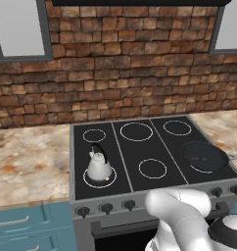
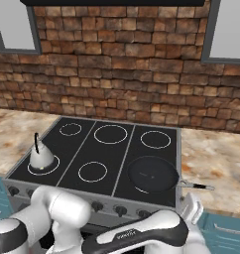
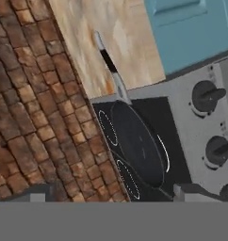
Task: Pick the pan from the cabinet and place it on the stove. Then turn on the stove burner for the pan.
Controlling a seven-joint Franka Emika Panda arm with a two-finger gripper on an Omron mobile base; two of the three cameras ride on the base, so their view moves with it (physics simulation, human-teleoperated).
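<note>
The black pan (image 1: 204, 156) (image 2: 152, 174) (image 3: 137, 143) lies flat on the stove (image 1: 123, 157) (image 2: 117, 158), over the front-right stove burner, whose white ring (image 3: 165, 154) peeks out at the pan's rim. Its thin grey handle (image 2: 196, 186) (image 3: 109, 61) reaches right over the counter. My gripper (image 3: 113, 195) (image 2: 192, 207) hangs low at the stove's front right corner, open and holding nothing, clear of the pan. Black knobs (image 3: 207, 96) on the grey front are close to it. The cabinet is in view.
A small silver kettle (image 1: 99, 166) (image 2: 41, 158) stands on the front-left ring. Marbled counters (image 1: 27, 157) (image 2: 216, 158) flank the stove, with a brick wall (image 1: 120, 73) behind. Teal lower drawers (image 1: 22, 223) (image 3: 191, 33) sit beside the oven front. My white arm (image 2: 137, 233) crosses in front of the knobs.
</note>
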